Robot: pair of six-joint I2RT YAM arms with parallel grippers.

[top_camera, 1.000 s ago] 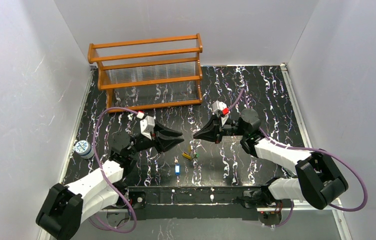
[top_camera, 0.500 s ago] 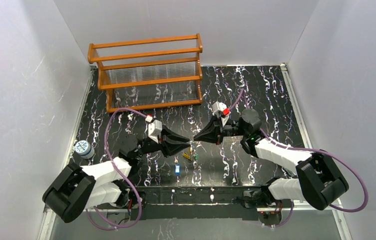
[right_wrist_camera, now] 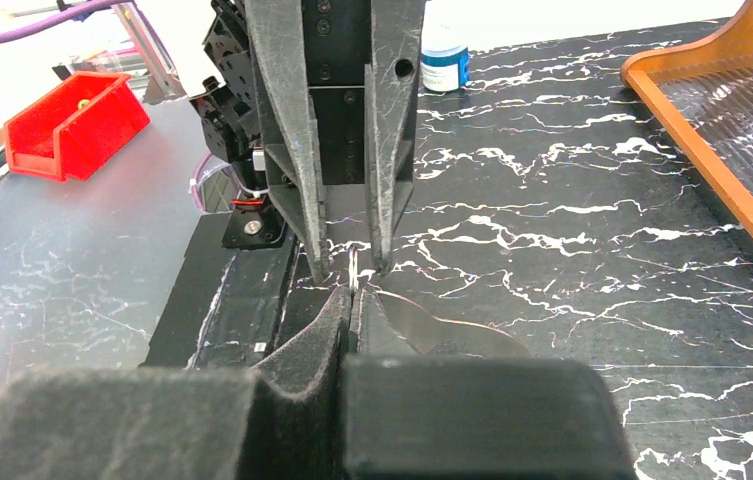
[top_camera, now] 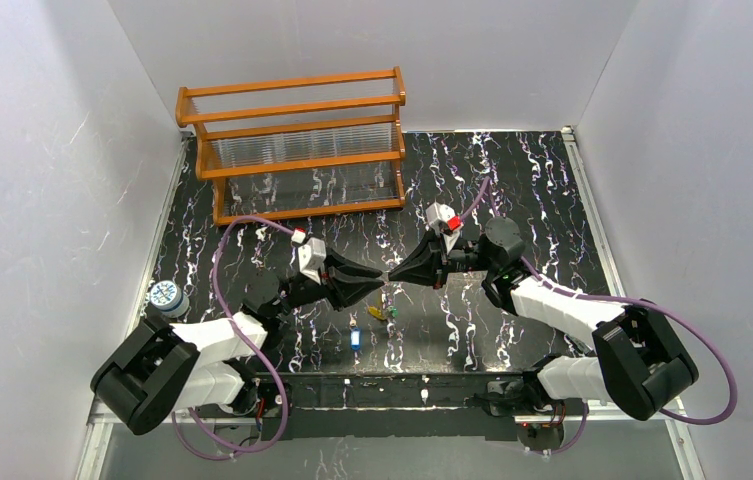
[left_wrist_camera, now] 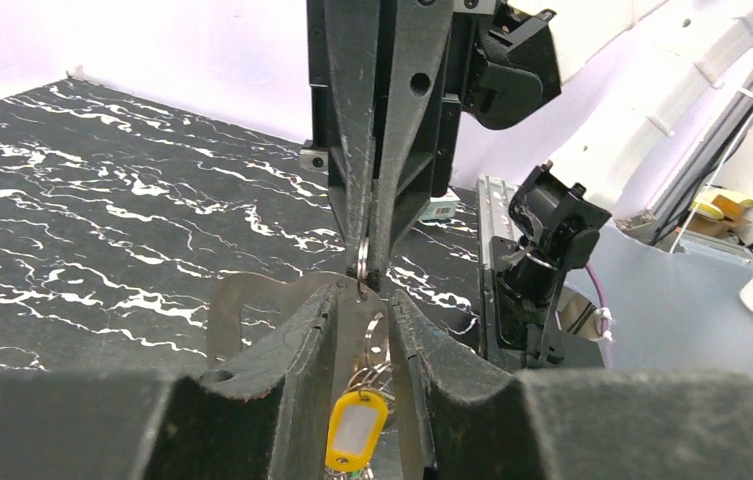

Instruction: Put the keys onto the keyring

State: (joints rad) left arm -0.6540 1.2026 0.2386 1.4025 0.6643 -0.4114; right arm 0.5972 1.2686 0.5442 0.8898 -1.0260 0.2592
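Black marbled table (top_camera: 512, 180) lay under both arms. The right gripper (right_wrist_camera: 352, 293) was clamped on the keyring (right_wrist_camera: 352, 266). The left gripper (left_wrist_camera: 362, 294), fingers narrowly parted, flanked that ring tip to tip. The yellow key (top_camera: 375, 312) hung from the ring, the green key (top_camera: 391, 311) showed beside it, and the blue key (top_camera: 355, 338) lay on the table below.

No text, number or brand can be read anywhere. The small jar (top_camera: 166, 296) by the left edge of the tabletop (top_camera: 512, 180) has a blue-and-white printed cap, too small to make out. The yellow key tag (left_wrist_camera: 355, 428) carries a pale label window with no lettering that shows.
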